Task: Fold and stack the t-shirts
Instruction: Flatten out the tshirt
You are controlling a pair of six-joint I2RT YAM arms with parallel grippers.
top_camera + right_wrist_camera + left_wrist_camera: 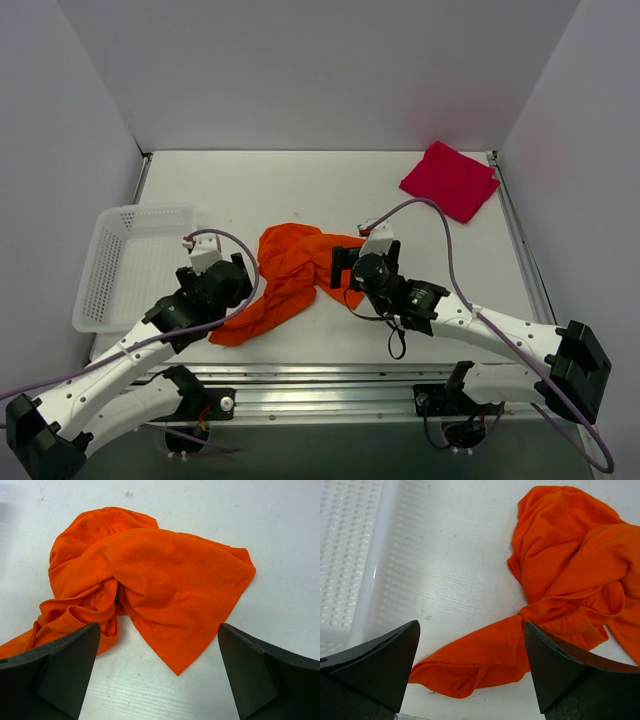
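At the near edge of the counter (300,190): we see both arms reaching in from their bases, one to each side of the crumpled orange t-shirt (293,268).
Left fingers (380,665): spread wide and holding nothing; in the wrist view the shirt's thin tail lies on the counter between them.
Right fingers (55,675): likewise wide open and empty, with the broad pointed flap of the shirt lying in the gap ahead.
Orange t-shirt, place: mid-counter, between the two arms, just right of the white mesh basket (145,211) and apart from it.
Orange t-shirt, axis: its long axis runs on a diagonal, from a narrow tail at the near left to the bunched body at the far right. It is twisted about the middle, so we cannot tell the collar end from the hem.
Step in hand: we judge it to be opening this shirt out flat, before any fold.
Doing it well: we would take two separate single-layer edges, one on each side of the twist. Then draw them apart along that diagonal until the knot lets go, lifting little so the cloth does not bunch again.
Red t-shirt (450,181): at the far right corner, already a flat folded square set cornerwise, well apart from the orange one.
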